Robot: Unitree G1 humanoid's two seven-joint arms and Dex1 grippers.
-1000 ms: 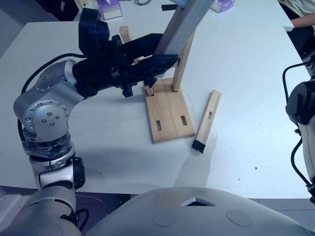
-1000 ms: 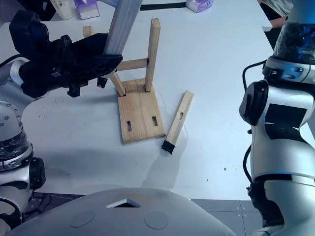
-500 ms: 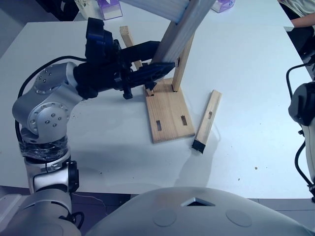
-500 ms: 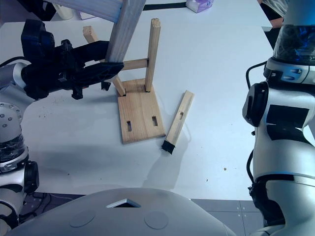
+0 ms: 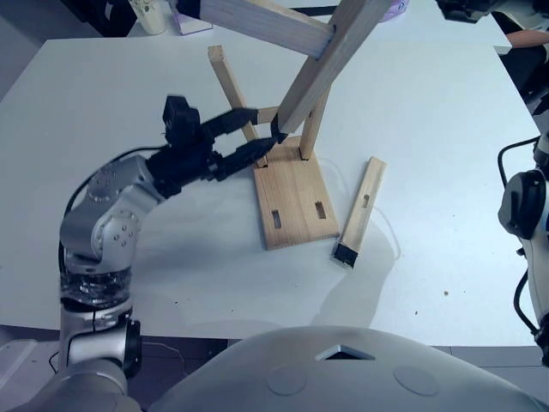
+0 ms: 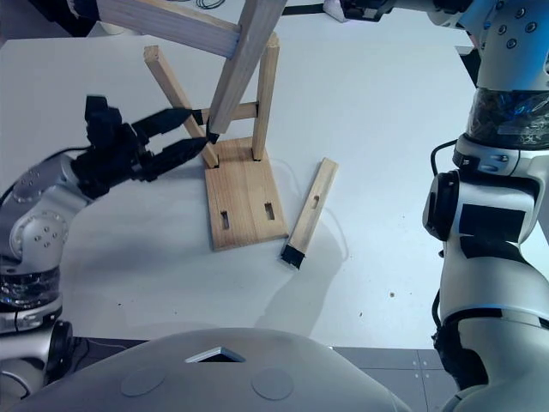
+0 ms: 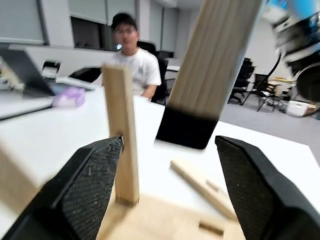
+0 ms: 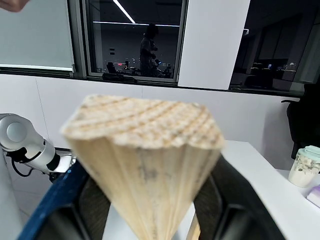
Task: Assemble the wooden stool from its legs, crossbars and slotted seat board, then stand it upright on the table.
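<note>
Seat board (image 5: 292,202) flat mid-table (image 5: 446,129), two legs (image 5: 313,129) standing in its far slots, crossbar (image 5: 268,114) between. Right gripper (image 8: 150,190) up high, clamped on second leg frame (image 5: 330,60), tilted, black tip well above board. Left gripper (image 5: 259,130) jaws apart, one finger either side of tip. Spare leg (image 5: 360,210) lies beside board's right edge.

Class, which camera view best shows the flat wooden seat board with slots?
The left eye view: the flat wooden seat board lies flat, both empty slots visible. The right eye view matches. The left wrist view catches a blurred surface strip.
</note>
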